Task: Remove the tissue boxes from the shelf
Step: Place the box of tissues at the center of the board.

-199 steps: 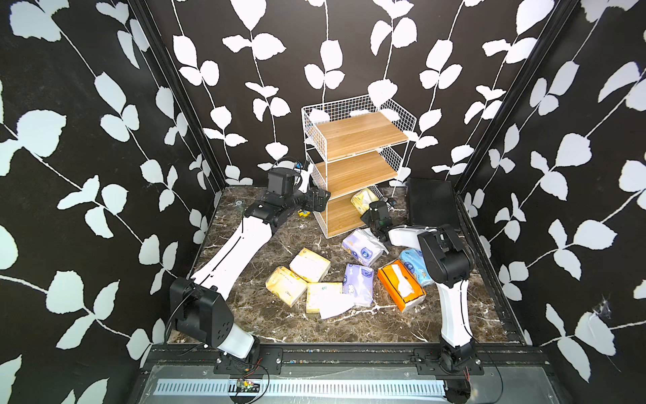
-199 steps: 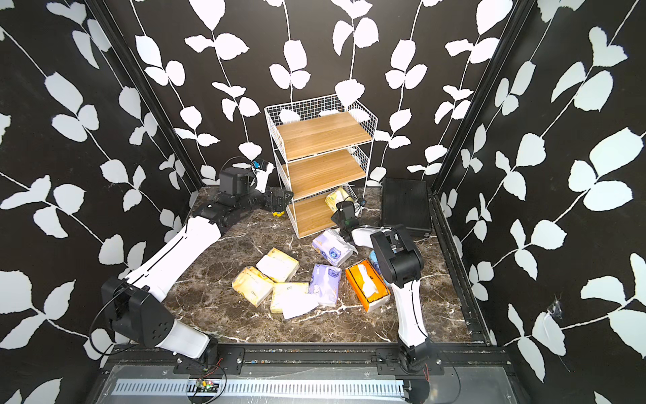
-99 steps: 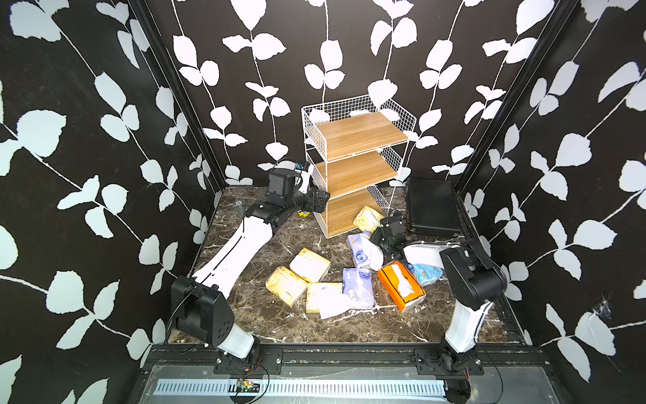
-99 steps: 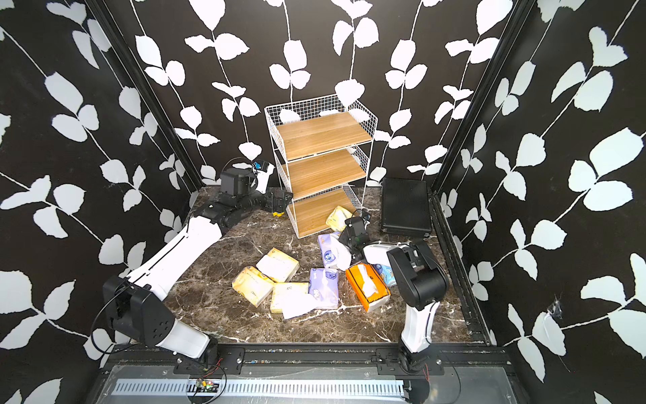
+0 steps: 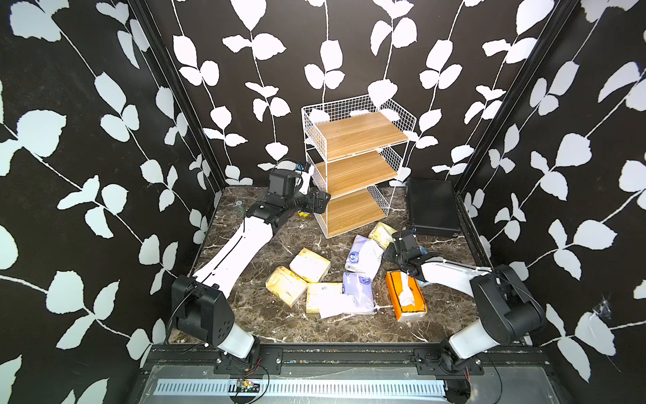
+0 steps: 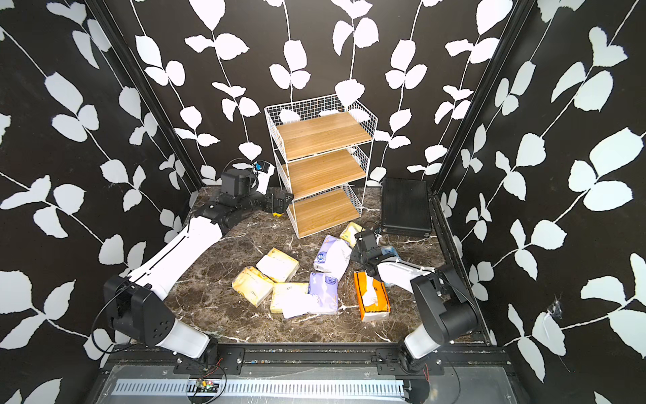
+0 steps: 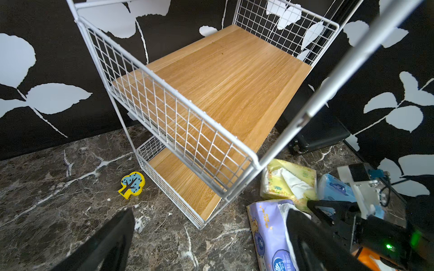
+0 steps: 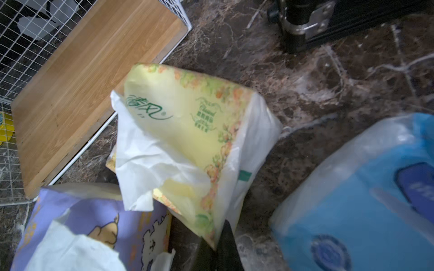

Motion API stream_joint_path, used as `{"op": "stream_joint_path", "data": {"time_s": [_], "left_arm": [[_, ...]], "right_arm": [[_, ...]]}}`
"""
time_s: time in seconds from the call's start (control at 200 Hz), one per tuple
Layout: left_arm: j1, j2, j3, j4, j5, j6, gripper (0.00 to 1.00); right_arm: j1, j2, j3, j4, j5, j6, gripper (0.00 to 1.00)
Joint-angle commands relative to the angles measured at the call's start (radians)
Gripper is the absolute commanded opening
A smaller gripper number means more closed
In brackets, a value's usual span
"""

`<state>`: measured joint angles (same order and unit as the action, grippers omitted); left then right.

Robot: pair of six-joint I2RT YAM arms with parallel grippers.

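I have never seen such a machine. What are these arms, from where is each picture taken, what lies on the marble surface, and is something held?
These are two robot arms, each ending in a pincer. Two pictures look down on the whole scene; two come from cameras on the wrists. The wire shelf has three bare wooden boards. On the marble surface lie tissue packs, pale yellow, lilac and light blue, an orange box, a black case and a small tree-shaped piece. The left pincer stands open beside the shelf, holding nothing. The right pincer is shut on a corner of a tilted yellow pack.
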<state>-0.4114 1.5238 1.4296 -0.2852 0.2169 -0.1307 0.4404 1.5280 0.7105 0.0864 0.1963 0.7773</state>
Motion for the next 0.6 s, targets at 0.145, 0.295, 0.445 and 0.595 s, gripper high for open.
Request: {"op": "stream_joint_path", "data": {"time_s": [0.145, 0.295, 0.445, 0.595], "left_arm": [[0.003, -0.064, -0.039, 0.037, -0.104, 0.028, 0.99], [0.005, -0.134, -0.085, 0.085, -0.228, 0.052, 0.99], [0.004, -0.262, -0.192, 0.134, -0.309, 0.006, 0.99], [0.005, -0.368, -0.312, 0.139, -0.443, 0.031, 0.99]], "right_arm": [[0.000, -0.085, 0.050, -0.084, 0.021, -0.124, 0.71], [-0.007, -0.175, 0.141, -0.177, 0.083, -0.214, 0.99], [-0.034, -0.330, 0.146, -0.197, 0.222, -0.314, 0.99], [-0.076, -0.480, 0.069, -0.156, 0.329, -0.468, 0.99]]}}
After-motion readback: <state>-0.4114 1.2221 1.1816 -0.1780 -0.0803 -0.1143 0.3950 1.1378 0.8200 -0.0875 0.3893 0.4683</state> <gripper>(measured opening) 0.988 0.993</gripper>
